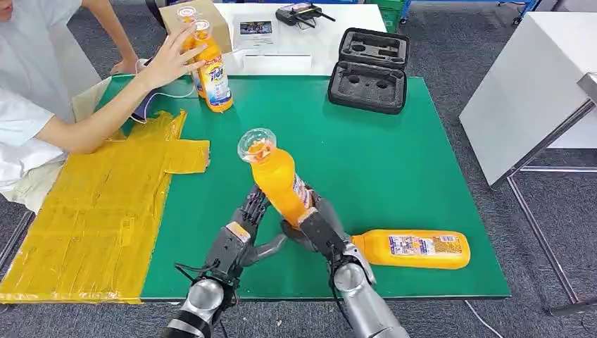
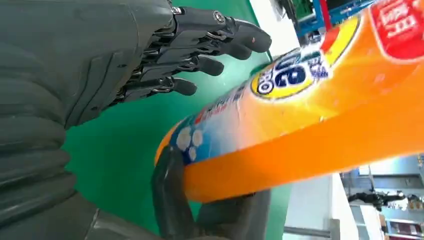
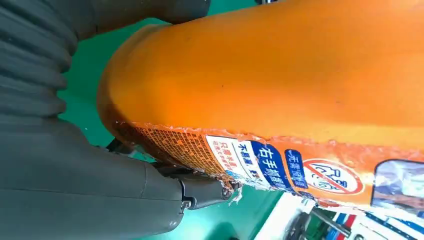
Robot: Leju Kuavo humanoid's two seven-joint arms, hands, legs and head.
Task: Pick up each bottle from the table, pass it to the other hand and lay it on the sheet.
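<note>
At frame centre your right hand (image 1: 320, 229) grips the orange bottle (image 1: 278, 179) by its base, above the green surface (image 1: 394, 176). It looks full, stiff and slick, so wrap the left hand's (image 1: 243, 229) spread fingers (image 2: 220, 45) around mid-body.

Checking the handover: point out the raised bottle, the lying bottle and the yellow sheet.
raised bottle (image 1: 276, 182), head view, orange body.
lying bottle (image 1: 415, 248), head view, label.
yellow sheet (image 1: 91, 211), head view, bare middle.

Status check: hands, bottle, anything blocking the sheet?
Right hand grips the orange bottle by its base, cap up. Left hand open beside it. Person's arm reaches over the yellow sheet at its far end.
</note>
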